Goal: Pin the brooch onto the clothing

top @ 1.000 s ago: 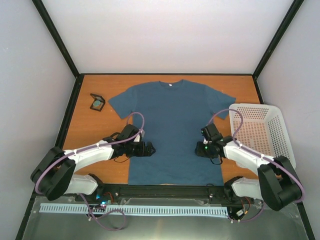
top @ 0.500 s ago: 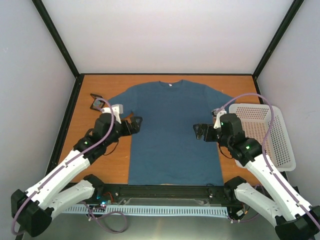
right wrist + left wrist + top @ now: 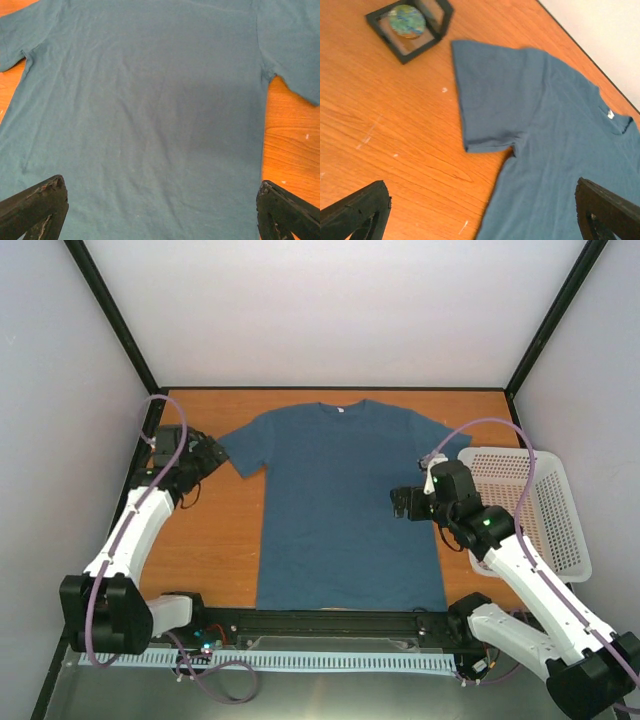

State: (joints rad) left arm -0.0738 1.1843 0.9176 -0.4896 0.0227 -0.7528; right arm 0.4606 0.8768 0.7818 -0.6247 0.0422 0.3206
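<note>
The brooch (image 3: 406, 21) is tiny, light and stiff, likely slick, sitting in its black holder (image 3: 385, 39) on the table (image 3: 380, 110) just beyond the sleeve on my left; I judge a pinch across its rim best. The T-shirt (image 3: 555, 125) lies flat, soft, easily rucked. My left gripper (image 3: 480, 217) hangs near the holder, 2 fingers spread fully, holding nothing; my right gripper (image 3: 160, 210) gapes equally empty above the shirt's chest.

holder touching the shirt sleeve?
Apart. The left wrist view shows it: a strip of bare table runs between the holder and the nearest sleeve corner of the shirt.
</note>
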